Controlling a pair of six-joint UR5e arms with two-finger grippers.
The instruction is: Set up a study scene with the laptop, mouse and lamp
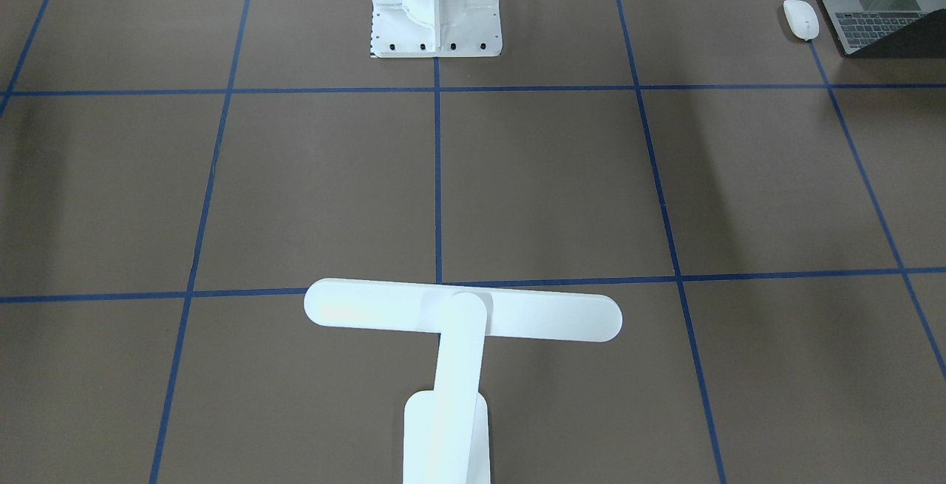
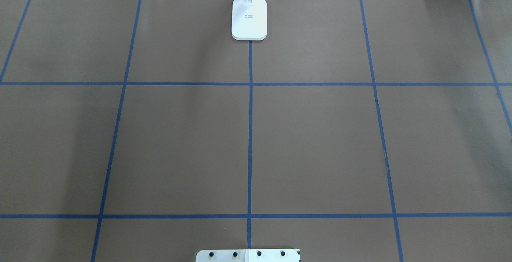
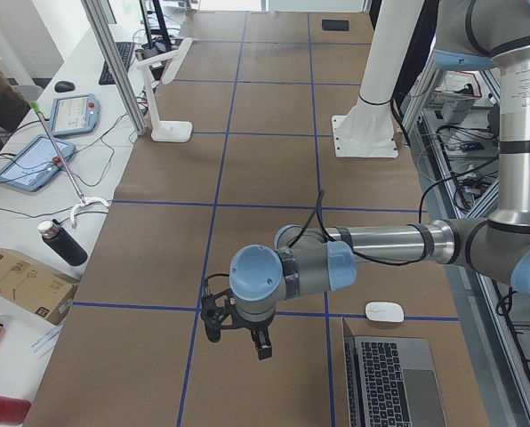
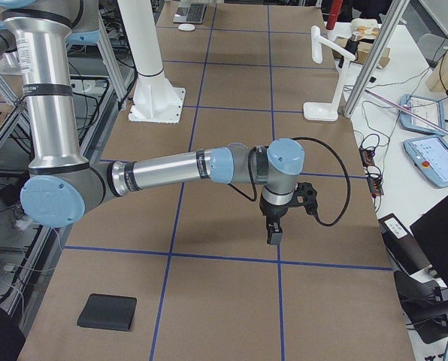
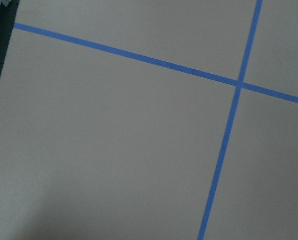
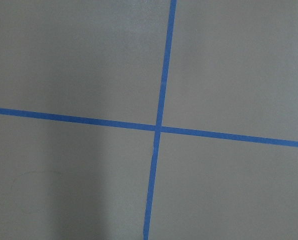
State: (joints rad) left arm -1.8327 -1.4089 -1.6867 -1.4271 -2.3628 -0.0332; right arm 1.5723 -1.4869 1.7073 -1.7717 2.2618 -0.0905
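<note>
Laptop [image 1: 879,18] lies open at the bench's [image 2: 180,142] left end on the robot's side, the mouse [image 1: 800,19] just beside it, and the lamp [image 1: 462,314] stands at the far middle edge.

The setup looks unstarted. The left claw [image 3: 238,342] hovers over bare bench near the laptop and the right claw [image 4: 278,226] hovers mid-bench; both are open. The next move likely calls for the left arm to reach the laptop. The overhead view shows the lamp's base, and only the right side view shows the black mouse pad [image 4: 107,311].
</note>
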